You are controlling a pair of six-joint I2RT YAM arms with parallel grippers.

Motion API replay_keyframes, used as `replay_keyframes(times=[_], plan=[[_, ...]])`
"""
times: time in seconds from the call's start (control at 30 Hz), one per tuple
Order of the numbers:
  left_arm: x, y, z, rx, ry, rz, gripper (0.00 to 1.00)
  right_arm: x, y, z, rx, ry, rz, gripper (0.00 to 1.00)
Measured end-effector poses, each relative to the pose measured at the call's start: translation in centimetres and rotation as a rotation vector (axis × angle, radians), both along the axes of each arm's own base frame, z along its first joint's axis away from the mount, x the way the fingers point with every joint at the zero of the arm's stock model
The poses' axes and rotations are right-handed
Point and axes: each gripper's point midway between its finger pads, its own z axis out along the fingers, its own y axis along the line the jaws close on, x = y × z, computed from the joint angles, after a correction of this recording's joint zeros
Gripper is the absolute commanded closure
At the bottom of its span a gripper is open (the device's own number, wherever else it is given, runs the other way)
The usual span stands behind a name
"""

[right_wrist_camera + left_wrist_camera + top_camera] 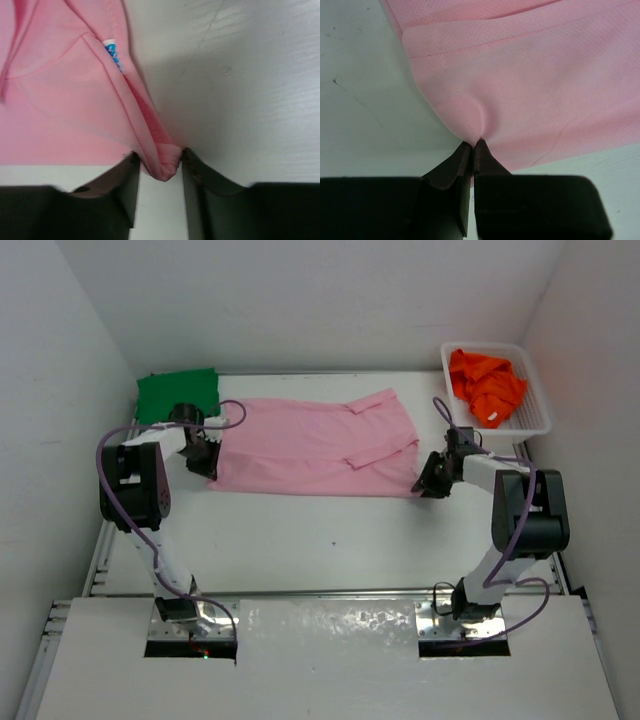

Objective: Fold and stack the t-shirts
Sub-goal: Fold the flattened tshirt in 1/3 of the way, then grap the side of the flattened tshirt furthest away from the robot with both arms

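White walls box in my white table (330, 540), and the pink t-shirt (320, 445) lies spread across its middle. My left gripper (472, 145) is clamped tight on the shirt's left near corner, cloth puckering at the tips. My right gripper (159, 162) has a bunched fold of the right near corner between its fingers, jaws partly apart. Green t-shirt (178, 395) sits folded far left; orange t-shirt (485, 385) is heaped in the basket (535, 420), far right.

Spread t-shirt (315, 447) mid-table; folded t-shirt (178, 394) behind-left; basket (535, 418) with crumpled t-shirt (485, 385) behind-right.
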Motion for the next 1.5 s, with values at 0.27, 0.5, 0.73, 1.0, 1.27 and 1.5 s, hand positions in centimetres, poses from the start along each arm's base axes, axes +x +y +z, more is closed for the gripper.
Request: replay_keyframes(times=[0.27, 0.5, 0.73, 1.0, 1.27, 1.5], plan=[[-0.7, 0.3, 0.0, 0.023, -0.003, -0.022, 1.00, 0.9, -0.4, -0.6, -0.012, -0.011, -0.051, 1.00], [-7.1, 0.8, 0.1, 0.083, 0.083, -0.079, 1.00, -4.9, -0.8, -0.3, -0.049, 0.021, -0.051, 1.00], [-14.9, 1.0, 1.0, 0.120, 0.200, -0.140, 0.79, -13.3, -0.5, -0.2, -0.046, 0.072, -0.066, 0.83], [-20.2, 2.6, 1.4, 0.205, 0.340, -0.183, 0.41, -15.9, -2.3, 0.6, -0.146, 0.119, -0.104, 0.42], [-6.0, 5.5, 12.5, 0.238, -0.099, -0.047, 0.45, -4.3, -4.0, 14.8, -0.310, -0.255, -0.007, 0.62], [3.4, 2.2, 10.9, -0.045, -0.165, 0.033, 0.42, 5.6, 0.2, 16.6, -0.337, -0.291, 0.201, 0.58]])
